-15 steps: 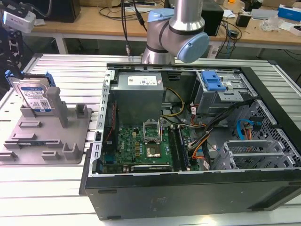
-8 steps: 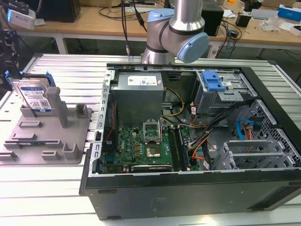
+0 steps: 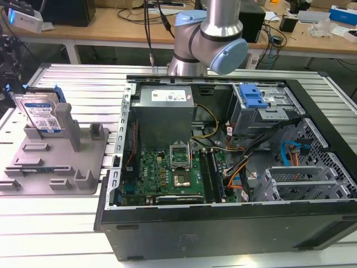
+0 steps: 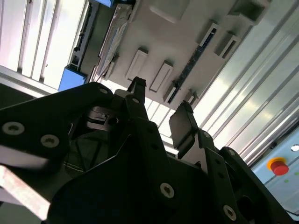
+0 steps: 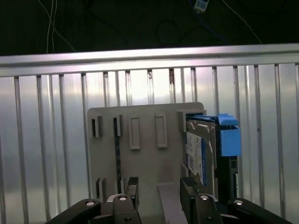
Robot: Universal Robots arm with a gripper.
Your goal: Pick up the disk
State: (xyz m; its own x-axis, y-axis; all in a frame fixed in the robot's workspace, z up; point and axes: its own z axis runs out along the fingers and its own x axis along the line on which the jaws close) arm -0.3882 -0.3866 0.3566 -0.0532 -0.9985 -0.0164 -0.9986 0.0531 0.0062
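The disk point(image 3: 42, 114) is standing on edge at a corner of the grey holder point(image 3: 56, 162) — the end effector point(image 5: 160, 189) is hovering over the holder, wide and empty; descending off-line, it risks clipping a post point(image 3: 64, 123), toppling the disk.

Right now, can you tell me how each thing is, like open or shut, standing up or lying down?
disk: standing on its edge in the holder tray, not gripped.
gripper: open, holding nothing.
holder tray: lying flat, with the disk at one end.
computer case: lying on its side, side open, insides showing.
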